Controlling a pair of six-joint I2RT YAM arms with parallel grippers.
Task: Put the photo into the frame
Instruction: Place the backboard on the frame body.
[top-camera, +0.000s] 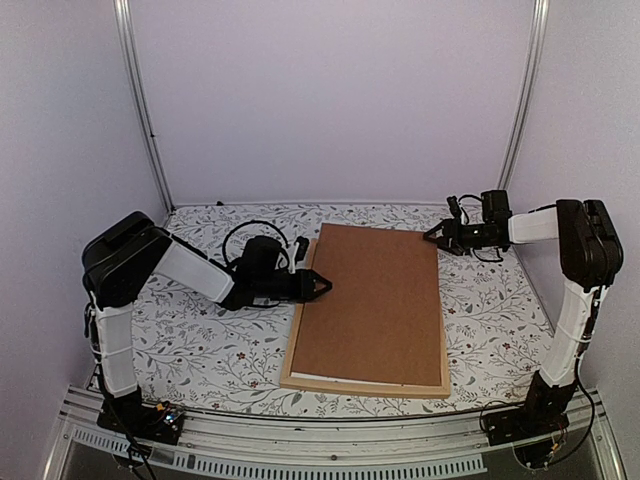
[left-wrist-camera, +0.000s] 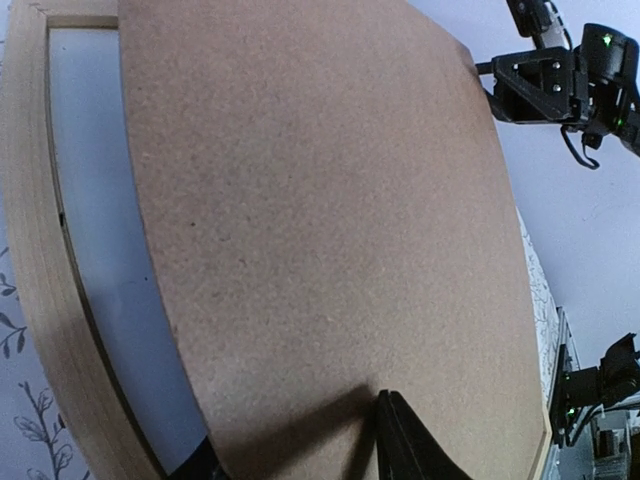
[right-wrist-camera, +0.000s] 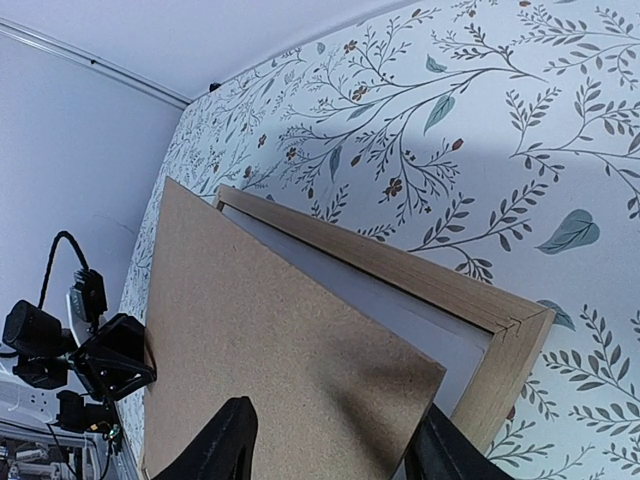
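The light wood frame (top-camera: 360, 386) lies flat on the table. A plain brown backing board (top-camera: 375, 300) rests over it, shifted to the right. A white sheet (left-wrist-camera: 100, 200) lies inside the frame under the board, and I cannot tell whether it is the photo's white back or the mat. No cat print shows. My left gripper (top-camera: 322, 285) is partly open at the board's left edge, with one finger (left-wrist-camera: 405, 445) on top and the other underneath. My right gripper (top-camera: 430, 236) is open at the board's far right corner, its fingers (right-wrist-camera: 228, 445) spread on either side of that corner (right-wrist-camera: 420, 375).
The table has a floral cloth (top-camera: 200, 340). White walls and metal posts (top-camera: 140, 110) close in the back and sides. The frame's far right corner (right-wrist-camera: 520, 325) lies just beyond the board's corner. Cables hang off both wrists.
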